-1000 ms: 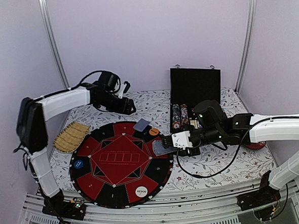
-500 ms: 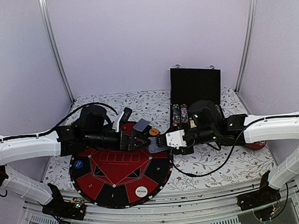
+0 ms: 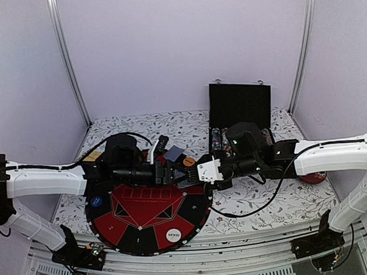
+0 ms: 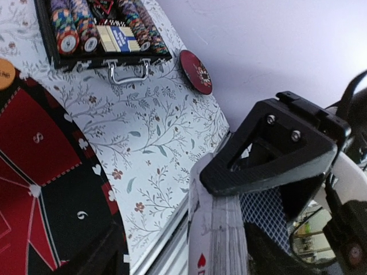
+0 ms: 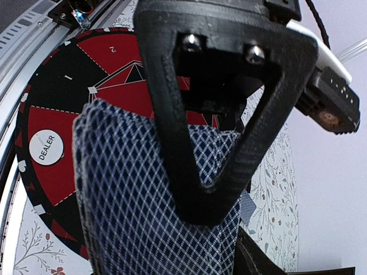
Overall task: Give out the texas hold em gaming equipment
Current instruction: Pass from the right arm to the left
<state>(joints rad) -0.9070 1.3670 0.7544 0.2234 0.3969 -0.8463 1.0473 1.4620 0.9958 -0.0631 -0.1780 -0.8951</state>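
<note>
A flowered tabletop (image 3: pixel 262 195) carries a round red-and-black mat (image 3: pixel 144 214). Over its right side, the right gripper (image 3: pixel 197 173) has its jaws clamped on the deck of cards (image 5: pixel 143 217). The left gripper (image 3: pixel 176 173) has jaws straddling the deck's end, though I cannot tell if they pinch. The DEALER disc (image 3: pixel 173 235) lies on the mat's near edge.

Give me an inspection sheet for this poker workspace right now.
Surface: floral tablecloth, round red-black poker mat.
Job's things: deck of cards; DEALER disc, orange disc, blue disc on mat; lone card at mat's far edge.
Clutter: open chip case; red patterned disc on cloth.
Pincers: right pincer clamps deck; left pincer meets it, grip unclear.
Cables: black cable loops over cloth.
Surroundings: lilac walls.
</note>
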